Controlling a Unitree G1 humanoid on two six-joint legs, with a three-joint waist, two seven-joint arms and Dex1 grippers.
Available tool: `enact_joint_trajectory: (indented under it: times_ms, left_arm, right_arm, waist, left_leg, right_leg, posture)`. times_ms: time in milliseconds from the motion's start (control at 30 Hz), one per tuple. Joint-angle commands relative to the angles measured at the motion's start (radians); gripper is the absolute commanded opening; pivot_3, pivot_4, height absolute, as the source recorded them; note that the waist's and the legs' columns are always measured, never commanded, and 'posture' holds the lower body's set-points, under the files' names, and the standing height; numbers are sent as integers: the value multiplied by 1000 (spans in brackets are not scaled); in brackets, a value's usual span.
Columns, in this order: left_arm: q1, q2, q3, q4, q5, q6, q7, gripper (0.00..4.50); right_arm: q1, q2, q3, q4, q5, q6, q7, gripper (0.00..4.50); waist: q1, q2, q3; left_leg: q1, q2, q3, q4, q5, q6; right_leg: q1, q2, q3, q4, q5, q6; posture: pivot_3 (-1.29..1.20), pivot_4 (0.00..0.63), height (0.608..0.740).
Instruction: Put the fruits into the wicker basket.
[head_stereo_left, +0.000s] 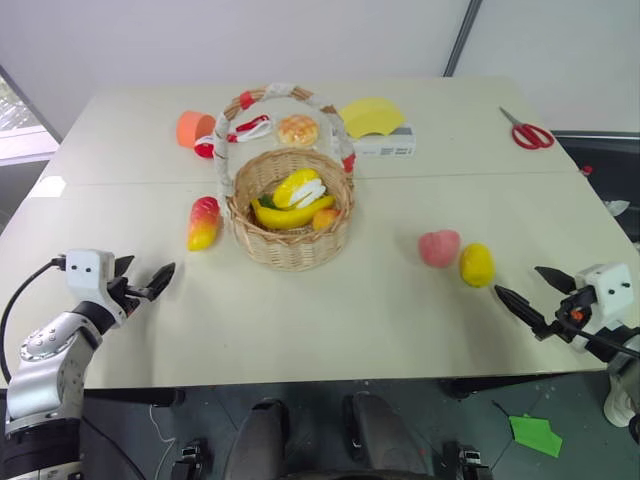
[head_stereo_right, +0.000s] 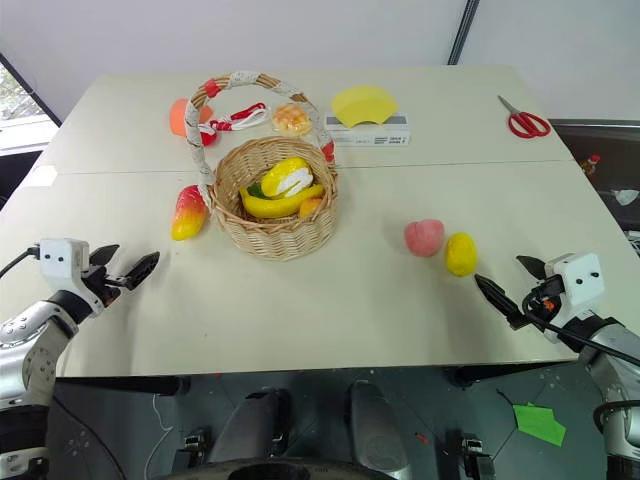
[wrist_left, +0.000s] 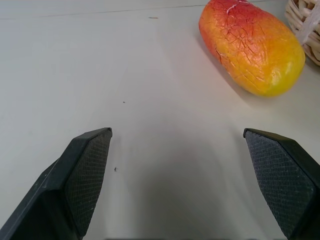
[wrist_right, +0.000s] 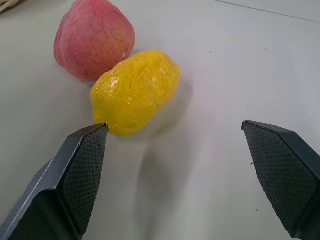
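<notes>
Mango (head_stereo_left: 203, 223) lying on counter (head_stereo_left: 330, 320) just left of wicker basket (head_stereo_left: 290, 215), apart from its wall; peach (head_stereo_left: 439, 247) and lemon (head_stereo_left: 476, 264) touching each other, well right of basket. Basket already holding banana and other toy fruit. Step in hand judged as first approach. Advisable: bring left gripper (head_stereo_left: 140, 281) across mango's narrow width; take lemon first with right gripper (head_stereo_left: 528, 298) to avoid nudging peach. Both grippers spread wide, empty, touching nothing, hovering near counter's front edge.
</notes>
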Motion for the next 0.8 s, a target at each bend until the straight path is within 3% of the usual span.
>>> enact_joint_trajectory:
  times_ms: [33, 267, 500, 800]
  left_arm:
    - [-7, 3, 8, -35, -1, -14, 1, 4500]
    - [-56, -2, 22, -86, -55, 63, 30, 4500]
    - [-188, 19, -22, -148, -75, 245, 112, 4500]
    - [-494, 6, -117, -79, -84, 663, 268, 4500]
  right_arm:
    - [-1, 0, -17, -12, 1, -27, -7, 4458]
    - [-72, -32, -63, -101, 117, 60, -23, 4458]
    - [-182, -90, 93, -328, 186, 191, -17, 4458]
    - [-346, -47, 359, -531, 238, 283, -51, 4458]
  waist:
    - [0, 0, 0]
    - [-1, 0, 0]
    - [-2, 0, 0]
    - [2, -3, 1]
  left_leg:
    - [0, 0, 0, 0, 0, 0]
    - [0, 0, 0, 0, 0, 0]
    - [0, 0, -1, 1, 0, 0]
    - [-1, -3, -3, 2, 0, 0]
  right_leg:
    - [0, 0, 0, 0, 0, 0]
    - [0, 0, 0, 0, 0, 0]
    - [1, 1, -1, 1, 0, 0]
    - [0, 1, -2, 2, 1, 2]
  posture:
    - [0, 150, 740]
    - [0, 150, 740]
    - [0, 150, 740]
    - [0, 150, 740]
